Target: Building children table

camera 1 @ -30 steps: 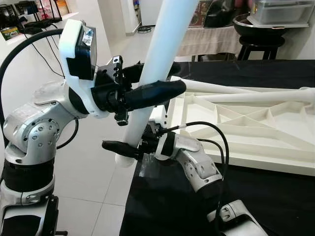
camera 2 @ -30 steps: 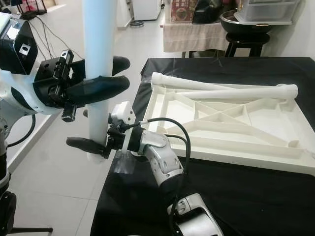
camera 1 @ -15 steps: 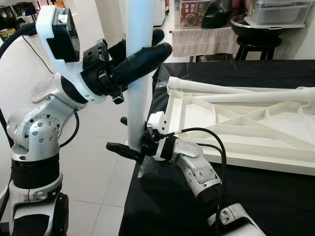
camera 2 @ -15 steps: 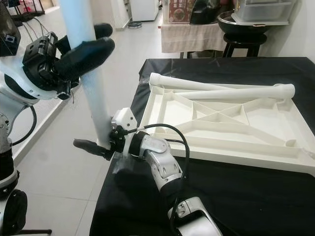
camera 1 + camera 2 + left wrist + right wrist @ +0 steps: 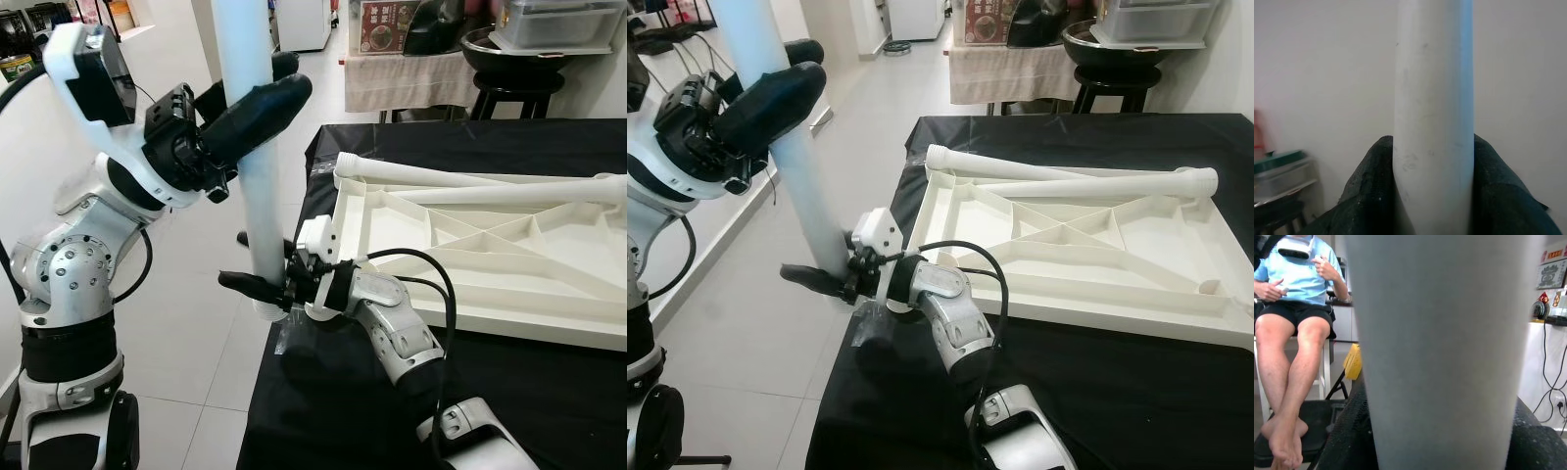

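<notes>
In the left eye view, the white table leg (image 5: 253,147) is seen tipped the other way from a second ago: then its top leaned toward the table, now it stands near upright with the top leaning slightly to the robot's left; this is judged to mean the leg is being swung upright so that its lower end can be brought to a socket of the upturned white tabletop (image 5: 470,255), which lies on the black table (image 5: 549,392) with two more legs (image 5: 460,186) laid along its far edge; the left gripper (image 5: 257,93) is pinched on the leg high up, and the right gripper (image 5: 257,284) is clamped on it near its lower end, off the table's left edge.

In the right eye view, the same leg is held beside the tabletop's near-left corner, apart from it; no leg is yet fitted.

In the left wrist view, the leg is pressed between both black fingers (image 5: 1371,196), crossing them squarely.

In the right wrist view, the leg is held between the dark fingers (image 5: 1347,440); a seated person (image 5: 1293,308) is seen behind.
</notes>
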`<state>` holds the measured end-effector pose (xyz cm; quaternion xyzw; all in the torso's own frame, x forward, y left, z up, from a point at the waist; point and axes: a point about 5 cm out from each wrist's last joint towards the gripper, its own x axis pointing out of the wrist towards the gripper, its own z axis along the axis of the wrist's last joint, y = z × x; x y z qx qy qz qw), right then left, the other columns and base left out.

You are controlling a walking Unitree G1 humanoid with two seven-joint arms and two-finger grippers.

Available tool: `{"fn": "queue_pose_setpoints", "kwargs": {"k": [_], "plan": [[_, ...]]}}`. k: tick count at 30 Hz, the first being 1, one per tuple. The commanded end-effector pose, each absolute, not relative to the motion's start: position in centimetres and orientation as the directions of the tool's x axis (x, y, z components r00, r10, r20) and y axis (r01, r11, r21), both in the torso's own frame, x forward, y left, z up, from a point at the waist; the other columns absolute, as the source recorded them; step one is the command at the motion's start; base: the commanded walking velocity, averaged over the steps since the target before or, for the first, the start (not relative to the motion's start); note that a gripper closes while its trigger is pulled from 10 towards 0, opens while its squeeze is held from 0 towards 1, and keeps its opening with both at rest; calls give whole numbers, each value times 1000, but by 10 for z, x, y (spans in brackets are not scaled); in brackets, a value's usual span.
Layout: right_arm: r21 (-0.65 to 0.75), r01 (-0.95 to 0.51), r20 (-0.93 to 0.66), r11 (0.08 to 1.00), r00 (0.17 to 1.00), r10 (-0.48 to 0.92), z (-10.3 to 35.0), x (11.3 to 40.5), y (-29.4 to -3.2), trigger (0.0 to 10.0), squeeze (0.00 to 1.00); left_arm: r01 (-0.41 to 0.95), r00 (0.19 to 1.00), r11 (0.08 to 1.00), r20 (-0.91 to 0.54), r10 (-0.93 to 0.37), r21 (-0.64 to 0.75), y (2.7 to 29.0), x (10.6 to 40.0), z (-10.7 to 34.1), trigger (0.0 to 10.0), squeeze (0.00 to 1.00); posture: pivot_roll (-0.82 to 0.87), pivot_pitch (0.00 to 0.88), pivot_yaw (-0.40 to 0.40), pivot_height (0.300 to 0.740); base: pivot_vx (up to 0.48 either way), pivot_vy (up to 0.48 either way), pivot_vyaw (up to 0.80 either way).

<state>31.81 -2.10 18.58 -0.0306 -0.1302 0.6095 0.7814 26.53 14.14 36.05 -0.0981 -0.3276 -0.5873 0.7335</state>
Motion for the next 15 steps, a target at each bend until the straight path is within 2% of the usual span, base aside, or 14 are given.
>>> {"fn": "queue_pose_setpoints", "kwargs": {"k": [1, 9, 10, 11, 15], "plan": [[-243, -950, 159, 198, 163, 974, 191, 313, -5, 0, 0, 953, 21, 204, 623, -782, 223, 130, 261, 358, 10000, 0, -75, 35, 80, 740, 0, 0, 0], [-264, -949, 87, 171, 153, 984, 182, 312, -6, 0, 0, 951, 10, 199, 623, -782, 235, 127, 260, 362, 10000, 0, -78, 39, 80, 740, 0, 0, 0], [-261, -949, 82, 176, 160, 984, 181, 312, -6, 0, 0, 952, 36, 218, 633, -774, 214, 127, 262, 362, 10000, 157, -79, 41, 81, 740, 0, 0, 0], [-259, -948, 81, 182, 166, 983, 181, 313, -7, 0, 0, 955, 62, 233, 641, -765, 185, 128, 263, 361, 10000, 1000, -79, 41, 81, 740, 0, 0, 0], [-258, -948, 82, 186, 171, 982, 180, 314, -7, 0, 0, 956, 80, 242, 647, -758, 165, 129, 264, 361, 10000, 1000, -79, 41, 81, 740, 0, 0, 0]]}}
